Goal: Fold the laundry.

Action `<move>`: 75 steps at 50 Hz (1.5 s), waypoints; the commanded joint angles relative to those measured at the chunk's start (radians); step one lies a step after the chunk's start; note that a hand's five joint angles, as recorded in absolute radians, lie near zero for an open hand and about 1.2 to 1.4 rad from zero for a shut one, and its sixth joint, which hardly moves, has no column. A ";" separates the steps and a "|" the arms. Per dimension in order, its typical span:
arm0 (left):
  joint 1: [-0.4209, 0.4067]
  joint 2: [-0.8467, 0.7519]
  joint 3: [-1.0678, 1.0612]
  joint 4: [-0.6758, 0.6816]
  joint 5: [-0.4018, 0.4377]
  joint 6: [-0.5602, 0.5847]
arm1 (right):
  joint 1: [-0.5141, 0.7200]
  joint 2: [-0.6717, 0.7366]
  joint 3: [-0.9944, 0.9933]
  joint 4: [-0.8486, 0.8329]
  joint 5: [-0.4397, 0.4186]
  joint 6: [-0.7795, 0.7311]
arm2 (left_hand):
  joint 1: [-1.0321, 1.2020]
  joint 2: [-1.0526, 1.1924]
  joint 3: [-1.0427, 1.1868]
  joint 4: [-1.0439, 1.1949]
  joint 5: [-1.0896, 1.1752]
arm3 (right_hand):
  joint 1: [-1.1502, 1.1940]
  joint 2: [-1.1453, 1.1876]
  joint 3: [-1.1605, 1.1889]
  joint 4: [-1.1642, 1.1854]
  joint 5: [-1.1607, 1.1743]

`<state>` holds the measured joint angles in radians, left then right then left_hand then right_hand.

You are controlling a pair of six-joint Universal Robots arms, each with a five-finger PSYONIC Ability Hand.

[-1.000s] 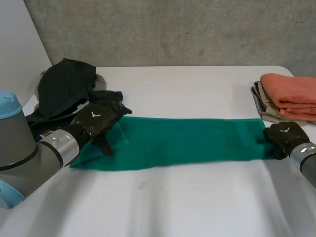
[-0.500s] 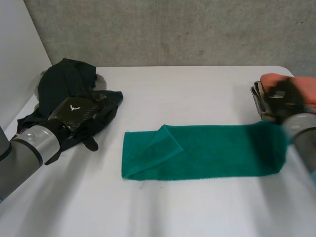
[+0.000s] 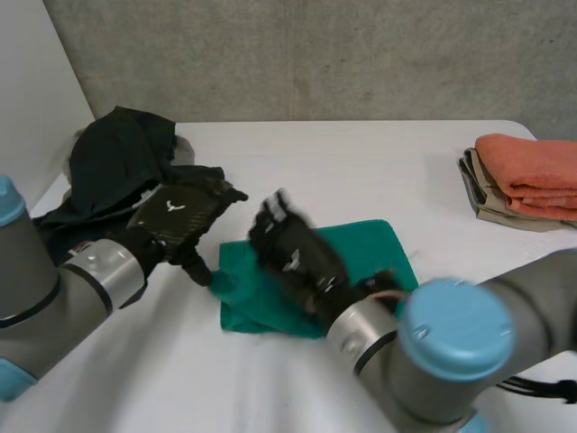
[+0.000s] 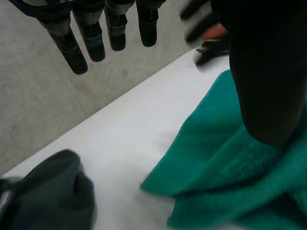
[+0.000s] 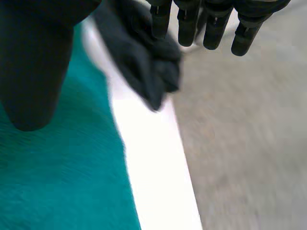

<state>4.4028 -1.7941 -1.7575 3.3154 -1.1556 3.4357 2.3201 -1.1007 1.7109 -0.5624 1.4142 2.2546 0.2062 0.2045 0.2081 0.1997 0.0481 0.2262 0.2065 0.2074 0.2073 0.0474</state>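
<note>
green towel [image 3: 383, 248] under right robot hand [image 3: 297, 257], left robot hand [image 3: 180, 216] perhaps touching

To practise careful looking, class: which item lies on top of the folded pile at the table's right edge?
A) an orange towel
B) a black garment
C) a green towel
A: the orange towel lies folded on the beige cloth, well apart from the green towel at mid-table.

Soft, even light keeps the white surface [image 3: 361, 162] bright, the green towel [image 3: 379, 245] throws a faint shadow along its near edge, and the dark clothes [image 3: 117, 161] read almost flat black.
</note>
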 commanded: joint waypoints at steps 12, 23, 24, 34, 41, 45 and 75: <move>-0.178 -0.042 0.030 0.016 -0.105 -0.010 | -0.407 -0.006 0.076 0.414 -0.009 0.423 | -0.032 -0.030 -0.034 -0.025 -0.048 | 0.428 0.448 0.447 0.447 0.433; -0.105 0.053 -0.011 0.013 -0.112 -0.013 | -0.193 -0.168 0.065 -0.008 0.172 0.294 | -0.032 -0.030 -0.034 -0.025 -0.048 | 1.170 1.190 1.189 1.189 1.174; -0.095 0.064 -0.014 0.013 -0.112 -0.013 | -0.135 -0.166 0.055 -0.025 0.142 0.264 | -0.032 -0.030 -0.034 -0.025 -0.048 | 1.170 1.190 1.189 1.189 1.174; -0.009 0.116 -0.046 0.012 -0.116 -0.056 | 0.104 0.080 -0.051 0.108 -0.090 0.252 | -0.032 -0.030 -0.034 -0.025 -0.048 | 1.170 1.190 1.189 1.189 1.174; -0.014 0.102 -0.031 0.016 -0.156 -0.124 | 0.033 0.070 -0.134 0.217 -0.103 0.407 | -0.032 -0.030 -0.034 -0.025 -0.048 | -0.052 -0.032 -0.033 -0.033 -0.047; -0.060 0.068 0.012 0.026 -0.187 -0.122 | -0.068 -0.020 -0.151 0.202 -0.022 0.629 | -0.032 -0.030 -0.034 -0.025 -0.048 | -0.052 -0.032 -0.033 -0.033 -0.047; -0.241 -0.380 0.254 -0.198 -0.471 -0.079 | -0.163 0.332 -0.593 0.811 0.014 0.725 | -0.032 -0.030 -0.034 -0.025 -0.048 | -0.052 -0.032 -0.033 -0.033 -0.047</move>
<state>4.1264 -2.1567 -1.4923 3.1894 -1.6510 3.3435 2.1457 -0.7979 1.1365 0.2220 1.3416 3.0899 0.2062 0.2048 0.2081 0.1997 0.0482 0.2291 0.2085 0.2080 0.2081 0.0471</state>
